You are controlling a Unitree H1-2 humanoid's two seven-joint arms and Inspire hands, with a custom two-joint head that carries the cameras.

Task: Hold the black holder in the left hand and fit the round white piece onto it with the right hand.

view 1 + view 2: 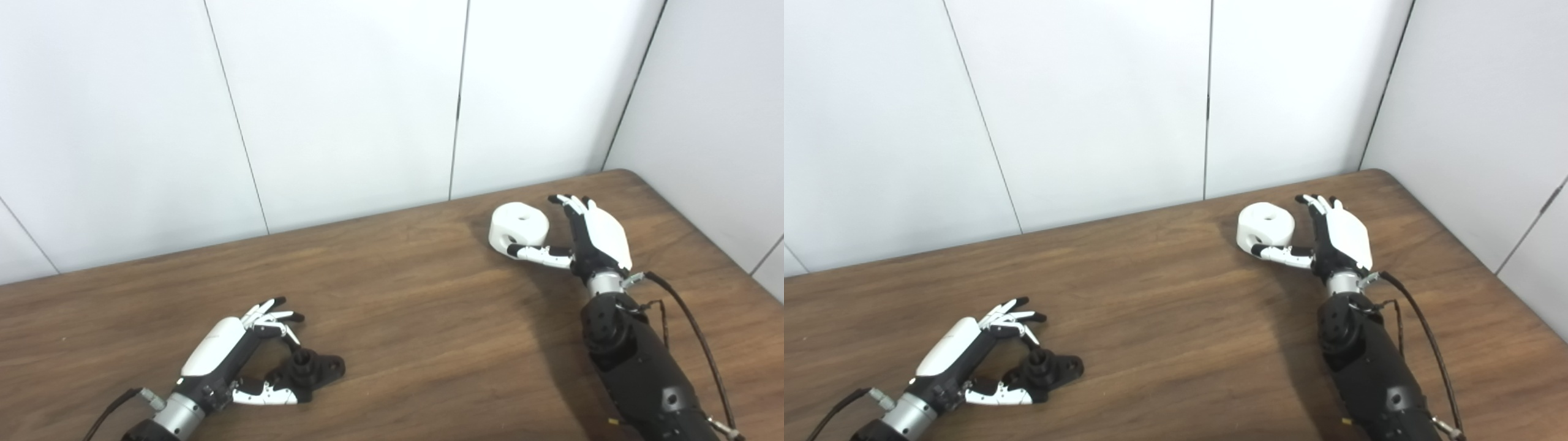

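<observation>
The black holder (pixel 309 369) lies flat on the wooden table (pixel 416 318) at the front left, a short post standing up from its base. My left hand (pixel 242 355) is open around it: the thumb lies along its near side and the fingers arch above its post, not closed on it. The round white piece (pixel 519 228), a thick disc with a hole in its top, rests at the back right. My right hand (pixel 585 239) is open just right of it, thumb reaching to its near side and fingers behind its right edge.
White wall panels (pixel 343 104) rise right behind the table's far edge and along its right side. A black cable (pixel 698 343) loops beside my right forearm. Bare wood stretches between the two hands.
</observation>
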